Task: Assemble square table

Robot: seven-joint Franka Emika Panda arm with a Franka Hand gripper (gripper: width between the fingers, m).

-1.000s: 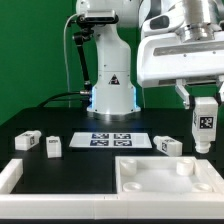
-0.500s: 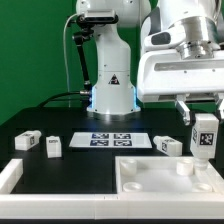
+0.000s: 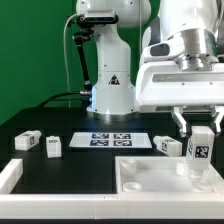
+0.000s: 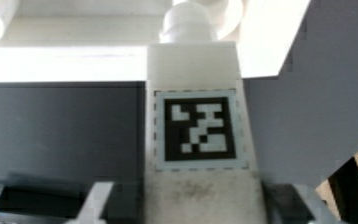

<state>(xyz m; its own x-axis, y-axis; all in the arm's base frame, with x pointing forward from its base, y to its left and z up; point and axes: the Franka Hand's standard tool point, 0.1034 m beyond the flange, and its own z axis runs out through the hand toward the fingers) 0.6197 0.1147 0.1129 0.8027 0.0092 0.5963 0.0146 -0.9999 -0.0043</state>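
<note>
Green backdrop (image 3: 30,50) and a black work surface (image 3: 60,125) frame the scene; the arm's white base (image 3: 110,85) stands at the rear centre.

**Exterior view.** The gripper (image 3: 200,130) hangs at the exterior view's right, its two fingers (image 3: 181,122) closed from either side onto the upper end of one table leg (image 3: 201,152). This leg is upright, with a black-and-white tag facing the camera. Its lower end sits over the front corner of the square tabletop slab (image 3: 145,160) on the exterior view's right, inside the raised rim. Whether the end touches the recessed floor cannot be told.

The slab lies flat in the foreground, recess upward. Three loose legs rest on the black surface behind it. Two lie close together at the exterior view's left (image 3: 28,141) (image 3: 53,146). The third (image 3: 167,145) lies just behind the slab's rear rim, near the held leg. The marker board (image 3: 112,140) lies flat between the left pair and the third leg. A white border bar (image 3: 12,175) edges the workspace at the exterior view's left.

**Wrist view.** The held leg (image 4: 197,120) fills the middle of the picture, its square tag (image 4: 201,125) sharp and facing the camera. The grey ribbed fingers (image 4: 101,203) flank it closely on both sides. The gripper (image 4: 194,203) is thus at a narrow setting, clamped on the leg.
</note>
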